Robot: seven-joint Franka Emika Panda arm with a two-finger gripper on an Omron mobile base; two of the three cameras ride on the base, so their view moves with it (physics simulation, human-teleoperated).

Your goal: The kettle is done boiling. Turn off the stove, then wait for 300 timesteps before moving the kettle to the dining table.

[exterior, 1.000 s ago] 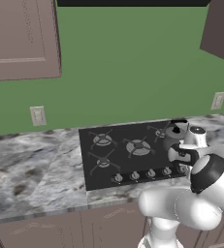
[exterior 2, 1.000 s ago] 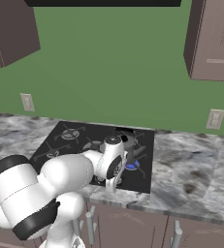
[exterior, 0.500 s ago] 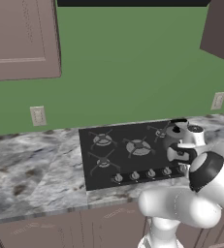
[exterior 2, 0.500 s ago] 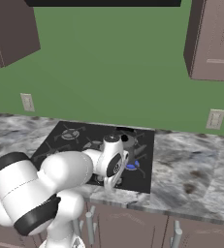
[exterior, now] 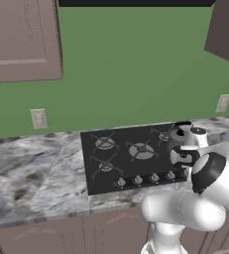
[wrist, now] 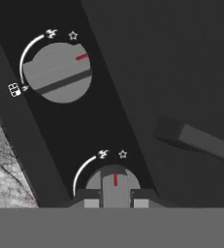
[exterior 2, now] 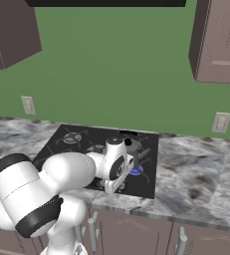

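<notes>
left base view: the small dark grey metallic kettle (exterior: 179, 134) sits on the flat black glass stove (exterior: 131, 156), front right burner. right base view: blue flame (exterior 2: 135, 172) beside it, so still lit. hand view: the hand (wrist: 115, 199) grips a grey stove knob (wrist: 114, 182); waiting and moving remain.

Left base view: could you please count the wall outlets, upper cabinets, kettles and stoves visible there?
Wall outlets: 2
Upper cabinets: 2
Kettles: 1
Stoves: 1
Total: 6
</notes>
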